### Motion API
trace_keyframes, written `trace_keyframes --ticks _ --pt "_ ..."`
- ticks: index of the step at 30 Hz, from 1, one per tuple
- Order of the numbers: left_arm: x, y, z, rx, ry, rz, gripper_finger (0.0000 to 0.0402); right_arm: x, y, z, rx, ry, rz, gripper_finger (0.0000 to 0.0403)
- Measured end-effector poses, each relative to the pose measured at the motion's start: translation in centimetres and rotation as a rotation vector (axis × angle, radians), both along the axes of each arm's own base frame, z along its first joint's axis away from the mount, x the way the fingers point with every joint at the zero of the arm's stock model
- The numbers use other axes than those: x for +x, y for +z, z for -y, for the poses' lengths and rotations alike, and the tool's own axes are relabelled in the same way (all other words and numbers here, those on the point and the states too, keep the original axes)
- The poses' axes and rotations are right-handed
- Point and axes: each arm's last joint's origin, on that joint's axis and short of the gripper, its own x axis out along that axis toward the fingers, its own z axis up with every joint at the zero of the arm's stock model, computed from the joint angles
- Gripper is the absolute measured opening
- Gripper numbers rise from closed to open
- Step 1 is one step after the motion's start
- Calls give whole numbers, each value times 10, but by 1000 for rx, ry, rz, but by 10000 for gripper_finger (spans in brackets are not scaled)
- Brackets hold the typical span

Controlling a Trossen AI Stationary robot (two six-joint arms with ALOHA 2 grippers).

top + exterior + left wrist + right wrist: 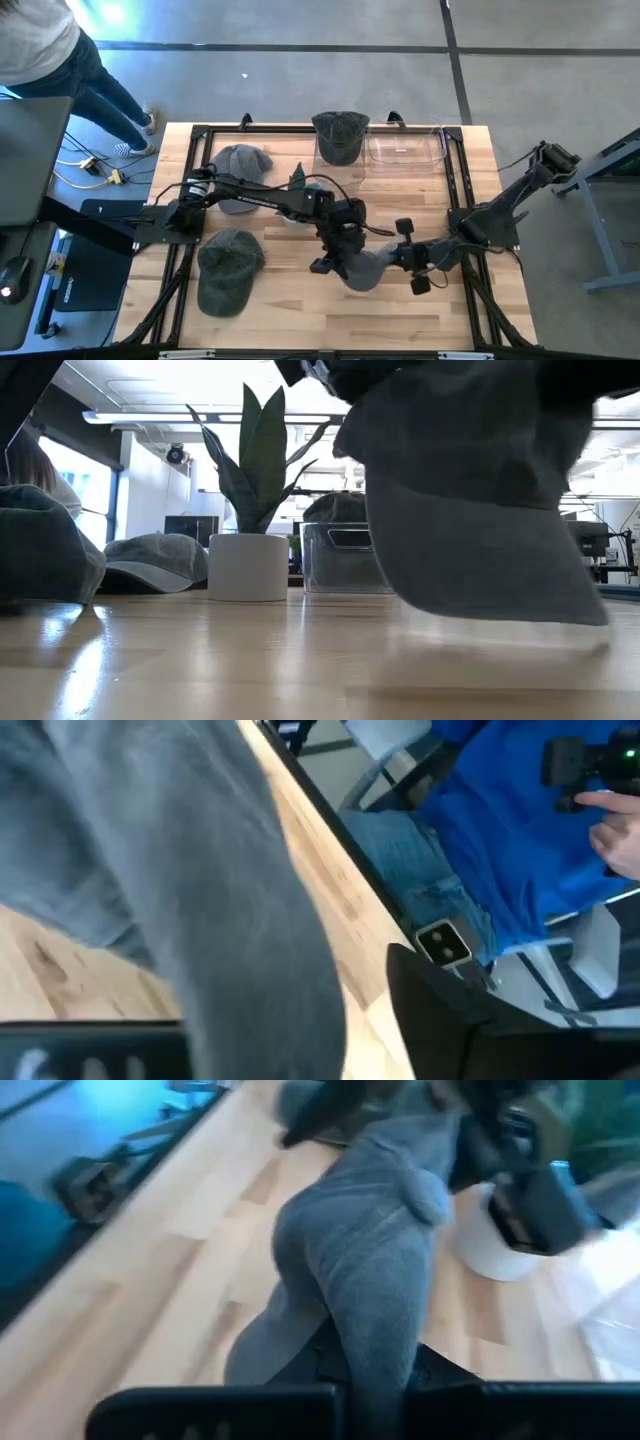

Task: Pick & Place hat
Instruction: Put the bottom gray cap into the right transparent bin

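Hat (362, 270) hangs stretched between both arms: right gripper (404, 256) clamped on it, left gripper (335, 252) grip undeterminable.

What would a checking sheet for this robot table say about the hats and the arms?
Surface: light wooden table with black frame rails.
Job's things: grey cloth hat held up between both grippers; green hat in clear plastic bin; second clear bin.
Clutter: one more grey cap and a dark green cap; white pot with green plant.
Grippers: left gripper at the hat; right gripper shut on the hat.
Cables: yellow and white wires on the floor.
Surroundings: person in jeans standing nearby.
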Motion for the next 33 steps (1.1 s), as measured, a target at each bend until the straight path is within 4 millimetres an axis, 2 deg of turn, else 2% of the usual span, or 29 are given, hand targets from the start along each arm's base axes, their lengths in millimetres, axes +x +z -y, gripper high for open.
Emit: trace_keyframes --ticks 7,14,18,23,27,30,33 --pt "2 14 -3 -32 -19 102 72 -10 -4 -11 2 92 -4 5" --pt "3 14 -3 -12 -42 139 8 -13 -4 -15 30 139 -20 17" --pt "1 14 -6 13 -56 151 8 -14 -4 -16 63 178 -41 52" --pt "-6 28 -17 25 -47 177 3 -12 -4 -17 67 195 -34 124" --pt "-9 34 -20 38 -54 199 3 -7 -13 -17 63 250 -97 175" --pt "-15 37 -19 53 -70 183 3 -3 -19 -18 51 304 -135 192" --pt "-17 40 -19 50 -99 205 3 -4 -22 -16 53 322 -179 189"
